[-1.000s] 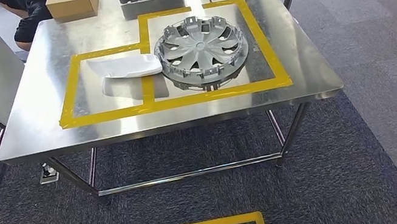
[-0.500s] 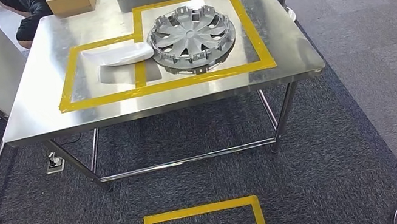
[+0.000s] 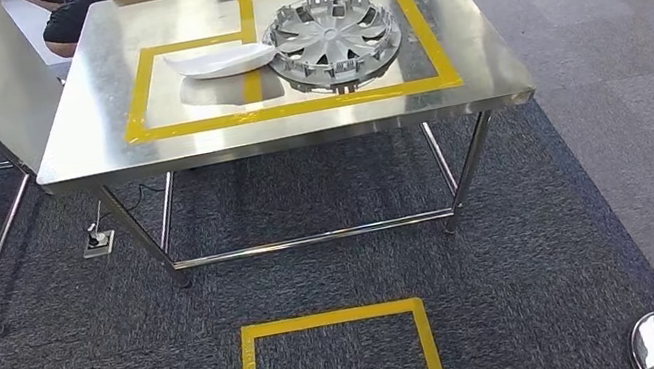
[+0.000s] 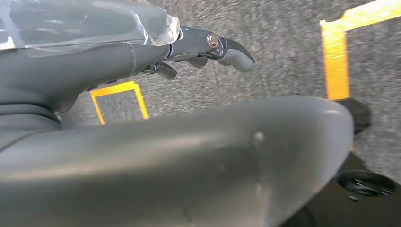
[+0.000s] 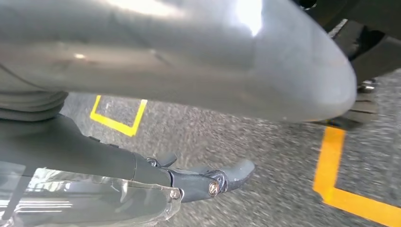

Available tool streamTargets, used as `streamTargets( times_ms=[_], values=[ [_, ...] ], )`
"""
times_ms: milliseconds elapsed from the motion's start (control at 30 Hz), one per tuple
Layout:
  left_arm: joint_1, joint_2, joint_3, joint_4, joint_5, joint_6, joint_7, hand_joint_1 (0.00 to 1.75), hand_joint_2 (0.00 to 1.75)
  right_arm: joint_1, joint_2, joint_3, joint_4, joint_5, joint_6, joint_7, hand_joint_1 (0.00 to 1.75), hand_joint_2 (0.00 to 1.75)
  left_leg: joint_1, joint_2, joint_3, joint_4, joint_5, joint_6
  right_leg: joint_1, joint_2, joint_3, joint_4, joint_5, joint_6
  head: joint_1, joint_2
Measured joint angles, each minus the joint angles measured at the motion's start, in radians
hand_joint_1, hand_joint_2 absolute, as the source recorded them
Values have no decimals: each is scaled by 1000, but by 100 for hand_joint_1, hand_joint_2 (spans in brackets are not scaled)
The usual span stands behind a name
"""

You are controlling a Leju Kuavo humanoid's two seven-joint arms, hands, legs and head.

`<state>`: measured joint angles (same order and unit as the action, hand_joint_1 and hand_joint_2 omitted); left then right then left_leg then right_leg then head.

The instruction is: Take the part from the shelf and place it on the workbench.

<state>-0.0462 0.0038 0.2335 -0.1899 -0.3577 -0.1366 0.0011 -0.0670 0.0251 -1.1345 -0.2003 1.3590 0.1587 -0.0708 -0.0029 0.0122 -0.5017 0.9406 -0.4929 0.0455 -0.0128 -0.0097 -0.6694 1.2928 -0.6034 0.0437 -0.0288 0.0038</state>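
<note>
view: whole scene has slid up and away since earlier, camera moved | left hand [image 4: 189,52]: hangs over carpet, empty, fingers apart | right hand [image 5: 189,182]: same | parts: wheel cover [image 3: 334,39] touching white part [image 3: 220,60], on workbench [image 3: 477,77], well ahead of both hands

The left hand [image 4: 142,113] has a thick smooth grey thumb, darker fingers [image 4: 227,47] with a brass-coloured screw, and clear film taped on. The right hand [image 5: 165,71] looks alike, glossy grey.
</note>
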Motion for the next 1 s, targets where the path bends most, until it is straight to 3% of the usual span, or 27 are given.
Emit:
streamTargets(
  times_ms=[33,100,167,200,233,300,333,433,467,500,533,567,600,633,700,733,767,833,900,967,1000],
  values=[
    [0,0,4,0,0,0,0,0,0,0,1,0,0,-2,0,2,0,0,-1,0,-17,6,10,-1,0,0,26,-6,27,-3,0,0],
    [0,0,10,0,0,0,1,0,0,-1,3,0,0,-4,0,6,0,0,-1,0,-48,19,28,-7,0,2,127,-119,75,-11,0,0],
    [0,0,15,0,0,0,1,0,0,-4,4,0,0,-4,1,6,0,0,-4,-1,-69,31,42,-16,3,5,230,-275,68,-19,-1,0],
    [0,-1,18,0,0,0,1,0,0,-6,4,0,0,-5,1,6,0,0,-4,0,-76,35,51,-22,5,7,257,-323,56,-22,-1,0],
    [0,-1,19,0,1,0,1,0,0,-7,5,0,0,-5,2,8,0,0,-5,0,-81,37,60,-28,7,7,261,-342,52,-26,-1,0],
    [0,-1,24,2,3,0,1,0,0,-6,7,0,0,-5,2,12,0,0,-2,-2,-94,44,56,-41,5,4,241,-342,63,-41,-1,0],
    [1,-1,27,2,5,0,2,0,0,-6,7,0,0,-5,2,14,0,0,-1,-4,-103,63,30,-47,3,2,229,-342,73,-50,-3,0],
    [1,-2,37,3,15,-1,2,0,0,-6,8,0,0,-3,2,17,0,0,4,-7,-147,219,-107,-62,3,-1,187,-342,105,-63,-7,0],
    [1,-3,42,3,21,-1,2,0,44,-6,9,0,0,-3,2,20,0,0,5,-7,-159,281,-125,-64,4,-2,172,-342,117,-63,-8,0],
    [1,-3,48,3,28,-1,2,0,87,-5,10,0,0,-2,1,24,0,0,5,-7,-163,327,-118,-65,4,-4,157,-341,128,-62,-7,0],
    [1,-2,55,3,37,-1,2,0,131,-5,11,0,0,-2,0,29,0,0,5,-7,-152,341,-86,-64,5,-5,141,-339,140,-60,-7,0],
    [1,-2,62,3,45,-2,2,0,175,-5,12,0,0,-3,-1,34,0,0,5,-7,-124,320,-48,-63,5,-6,127,-337,150,-58,-8,0],
    [0,-2,70,3,52,-5,0,0,175,-6,14,0,0,-4,-1,43,0,0,5,-7,-78,264,-23,-60,5,-6,116,-333,159,-55,-8,0],
    [0,-2,77,2,57,-10,-3,0,175,-6,15,0,0,-4,-1,56,0,0,5,-7,-15,181,-19,-57,7,-6,107,-327,166,-51,-8,0],
    [-4,-1,87,0,58,-21,-10,0,175,-9,17,0,0,4,1,94,0,0,3,-8,81,35,-55,-48,11,-7,96,-317,178,-41,-7,0],
    [-5,-1,90,-1,57,-27,-12,0,175,-10,18,1,0,12,1,117,0,0,1,-8,101,-3,-70,-44,13,-8,92,-314,184,-36,-7,0],
    [-6,-1,93,0,57,-32,-12,0,175,-11,19,3,0,21,0,139,0,0,2,-7,100,-13,-76,-37,12,-9,88,-313,189,-30,-7,0],
    [-4,-2,98,1,56,-45,-8,0,175,-10,21,7,1,32,-2,171,0,87,3,-4,89,-13,-66,-19,9,-7,76,-294,178,-20,-5,0],
    [-1,-2,103,2,56,-54,-2,0,175,-9,24,10,1,36,-2,186,0,175,4,0,75,-13,-51,-5,7,-4,35,-195,109,-10,-1,0],
    [1,-2,107,3,57,-61,1,0,175,-8,28,14,1,38,-7,205,0,175,2,2,60,-11,-39,-1,6,-2,-13,-51,32,-3,2,0],
    [1,-3,110,3,58,-64,1,0,175,-8,30,16,1,39,-13,218,0,175,1,3,55,-11,-35,-1,6,-2,-19,-12,17,-3,2,0]
  ],
)
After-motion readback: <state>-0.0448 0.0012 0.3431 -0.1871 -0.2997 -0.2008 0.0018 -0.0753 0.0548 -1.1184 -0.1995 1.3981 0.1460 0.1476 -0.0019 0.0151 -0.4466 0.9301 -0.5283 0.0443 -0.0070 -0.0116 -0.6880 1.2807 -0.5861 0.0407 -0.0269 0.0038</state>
